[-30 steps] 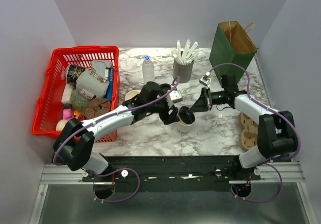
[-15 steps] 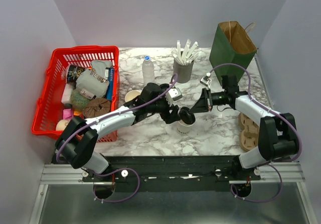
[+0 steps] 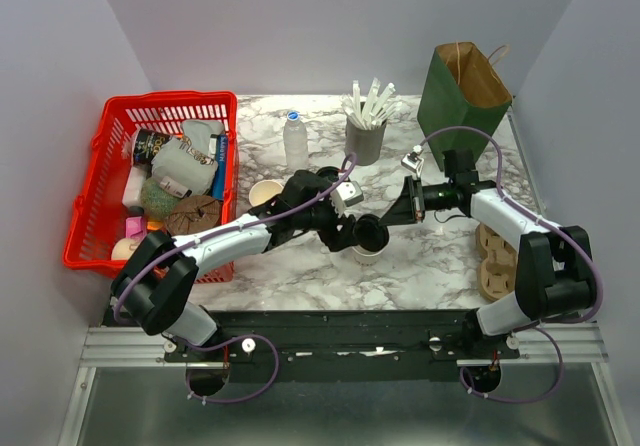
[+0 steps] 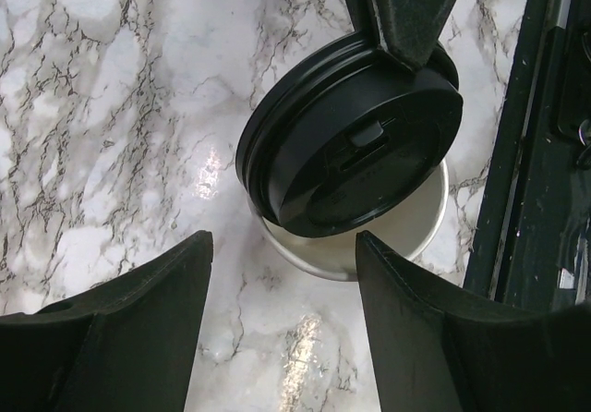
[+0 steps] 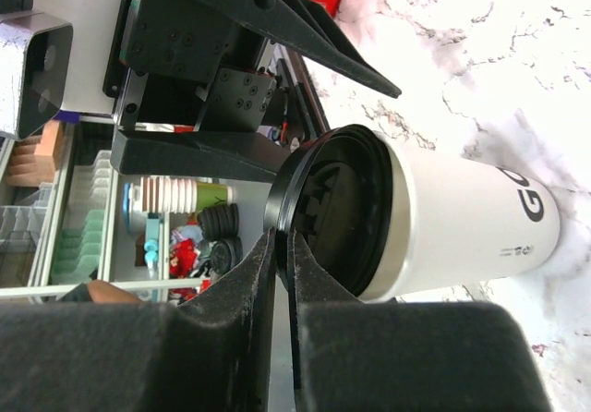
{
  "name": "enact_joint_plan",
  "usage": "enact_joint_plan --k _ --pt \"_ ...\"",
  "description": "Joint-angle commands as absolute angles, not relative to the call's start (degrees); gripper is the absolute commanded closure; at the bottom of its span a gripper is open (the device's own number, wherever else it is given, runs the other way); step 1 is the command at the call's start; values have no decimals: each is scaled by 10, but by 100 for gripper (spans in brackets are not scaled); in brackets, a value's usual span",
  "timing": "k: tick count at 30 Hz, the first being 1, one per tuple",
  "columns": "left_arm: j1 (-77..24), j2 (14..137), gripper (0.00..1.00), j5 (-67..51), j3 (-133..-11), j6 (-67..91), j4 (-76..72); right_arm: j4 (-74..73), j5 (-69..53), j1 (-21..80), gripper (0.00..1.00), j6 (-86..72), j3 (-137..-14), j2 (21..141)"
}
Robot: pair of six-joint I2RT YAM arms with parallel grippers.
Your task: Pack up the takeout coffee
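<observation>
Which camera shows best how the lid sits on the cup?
Left wrist: it looks down on the lid, which sits askew, with the cup rim bare on one side. Right wrist shows the lid from the side, its edge pinched by the right gripper. Top external shows it only as a small dark disc.

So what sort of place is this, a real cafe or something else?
Probably a robot test cell staged as a coffee counter: bare walls around a marble-print table, left arm and right arm bolted at its near edge, and props like a takeout coffee, green paper bag and red basket.
</observation>
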State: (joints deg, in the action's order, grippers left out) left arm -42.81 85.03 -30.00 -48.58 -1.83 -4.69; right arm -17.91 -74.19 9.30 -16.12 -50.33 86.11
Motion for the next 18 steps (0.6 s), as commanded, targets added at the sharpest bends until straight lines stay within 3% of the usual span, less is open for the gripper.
enact_joint_plan --k 1,18 --pt "-431 847 29 -297 -475 -25 -59 -210 -716 89 80 -130 -520 857" --pt "-431 839 28 -353 -480 -3 -75 -254 -683 87 75 -81 -537 867"
